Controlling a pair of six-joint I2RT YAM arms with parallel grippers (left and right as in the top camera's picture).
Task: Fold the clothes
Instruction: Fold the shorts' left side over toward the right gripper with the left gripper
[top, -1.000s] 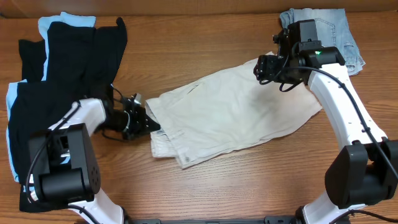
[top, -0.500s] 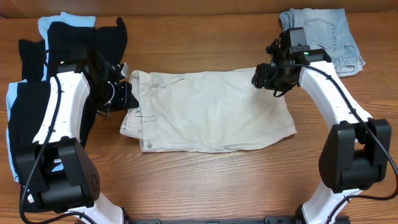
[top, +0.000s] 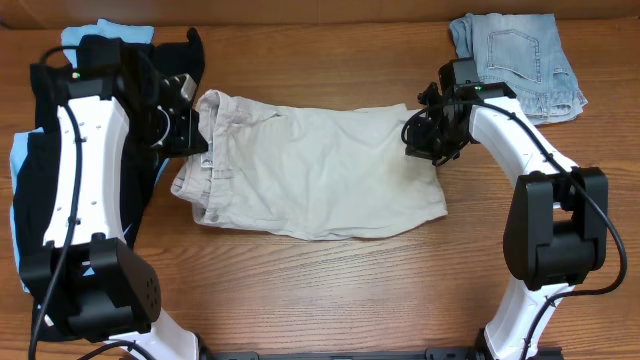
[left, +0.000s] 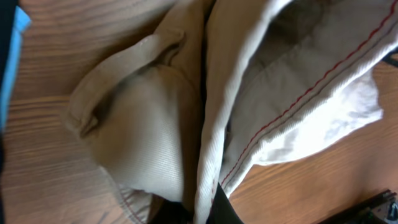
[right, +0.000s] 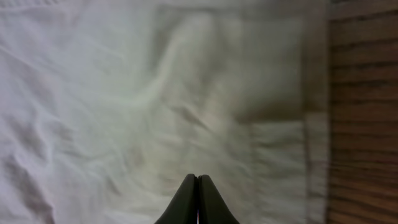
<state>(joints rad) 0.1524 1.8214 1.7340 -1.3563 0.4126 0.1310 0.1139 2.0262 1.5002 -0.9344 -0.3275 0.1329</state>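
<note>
Left claw is clamped shut on the waistband of the khaki shorts, which lie folded lengthwise across the middle of the worktop. Right claw is closed at their right edge; whether cloth is pinched cannot be told.

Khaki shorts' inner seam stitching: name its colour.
Red stitching on the beige shorts, clearest in the left wrist view.

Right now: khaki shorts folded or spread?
Folded, not spread: the khaki shorts lie folded in half lengthwise across the table, with only the waistband end bunched up at the left claw.
</note>
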